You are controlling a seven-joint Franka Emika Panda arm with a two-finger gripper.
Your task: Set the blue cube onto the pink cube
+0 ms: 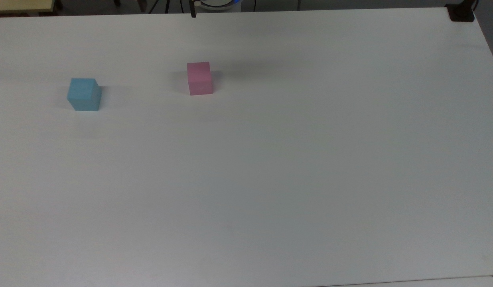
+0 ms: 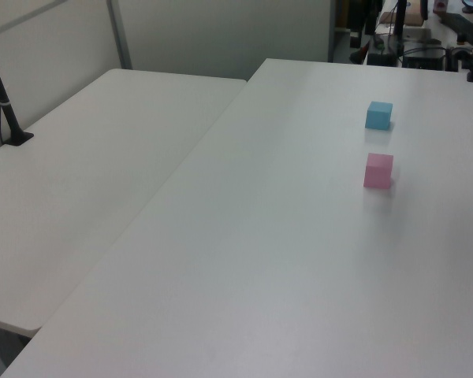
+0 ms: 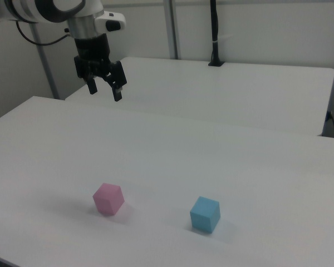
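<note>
White tabletop (image 3: 222,161) spreads under the gripper (image 3: 104,89), which hangs high with its fingers spread and nothing between them. Well below it, toward the right view's near edge, sits the pink cube (image 3: 108,198); the blue cube (image 3: 205,214) rests farther off, apart from it, both free to grasp from above.

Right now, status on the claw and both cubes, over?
Claw open, empty, high above table. Blue cube untouched, apart from pink cube. Nothing between them.
</note>
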